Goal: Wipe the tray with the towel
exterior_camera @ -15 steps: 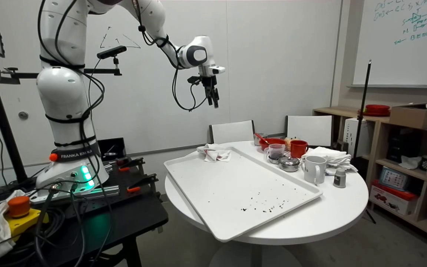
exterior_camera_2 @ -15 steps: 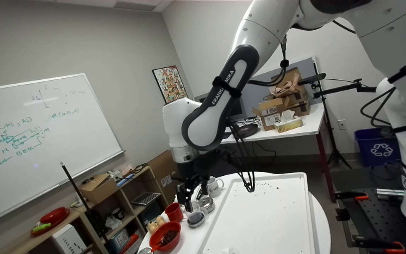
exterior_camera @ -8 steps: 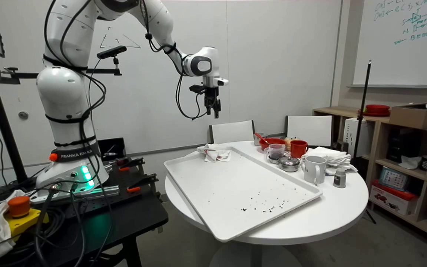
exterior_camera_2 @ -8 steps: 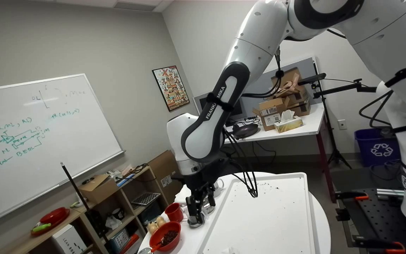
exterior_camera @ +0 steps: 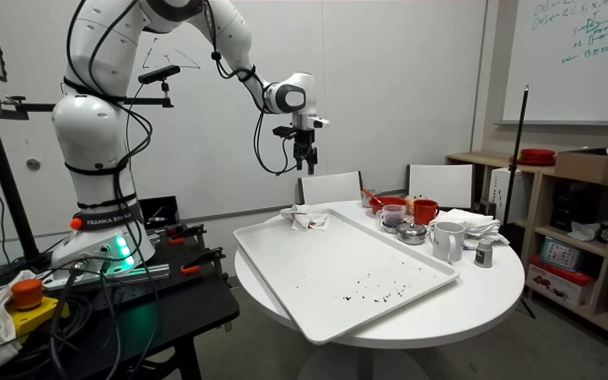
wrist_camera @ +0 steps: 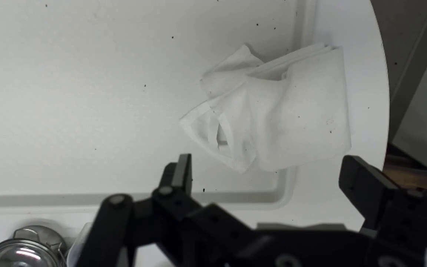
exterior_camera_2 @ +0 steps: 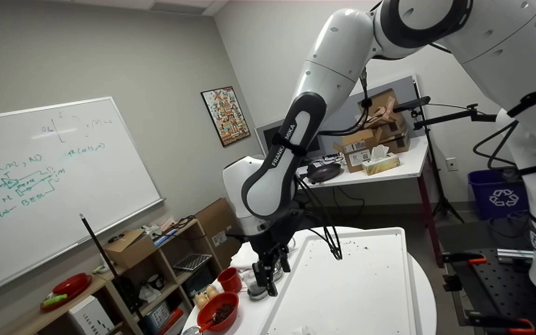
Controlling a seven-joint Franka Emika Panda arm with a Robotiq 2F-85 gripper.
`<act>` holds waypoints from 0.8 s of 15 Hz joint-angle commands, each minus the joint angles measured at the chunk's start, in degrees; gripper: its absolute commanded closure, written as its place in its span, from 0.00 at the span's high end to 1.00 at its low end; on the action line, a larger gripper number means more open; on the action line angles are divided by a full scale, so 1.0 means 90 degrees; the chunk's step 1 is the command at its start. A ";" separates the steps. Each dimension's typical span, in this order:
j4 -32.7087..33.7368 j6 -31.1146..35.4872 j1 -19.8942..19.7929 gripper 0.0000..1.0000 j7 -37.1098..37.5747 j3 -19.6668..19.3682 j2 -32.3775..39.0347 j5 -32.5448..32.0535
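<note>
Downward the gripper (exterior_camera: 305, 168) has been moved since the earlier frame, and it is now held in the air, apart from everything below. Its fingers (wrist_camera: 361, 178) are spread wide, and nothing is gripped between them. Just ahead of them in the wrist view, the white towel (wrist_camera: 302, 115) is seen; it is crumpled and laid across the rim at the end of the tray (exterior_camera: 293, 258), partly inside and partly over the table (wrist_camera: 365, 92). It may be judged that the towel is being approached for grasping, and that wiping is not yet in hand. For the next move, the gripper should be brought over the towel, lowered carefully and closed on a raised fold, so that the hard rim is not caught. Afterwards, the towel should be drawn toward the opposite end, where most of the dark crumbs (exterior_camera: 377, 301) are scattered. The metal pot (exterior_camera: 412, 235) and the white mug (exterior_camera: 442, 241), placed along the tray's side, should be left untouched.
</note>
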 commanded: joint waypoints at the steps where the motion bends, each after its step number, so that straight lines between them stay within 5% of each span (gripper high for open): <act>1: 0.0008 -0.0012 0.0082 1.00 -0.0027 -0.0080 -0.0002 0.0042; 12: 0.1527 -0.0675 -0.0018 1.00 -0.0864 0.0199 0.1607 0.0311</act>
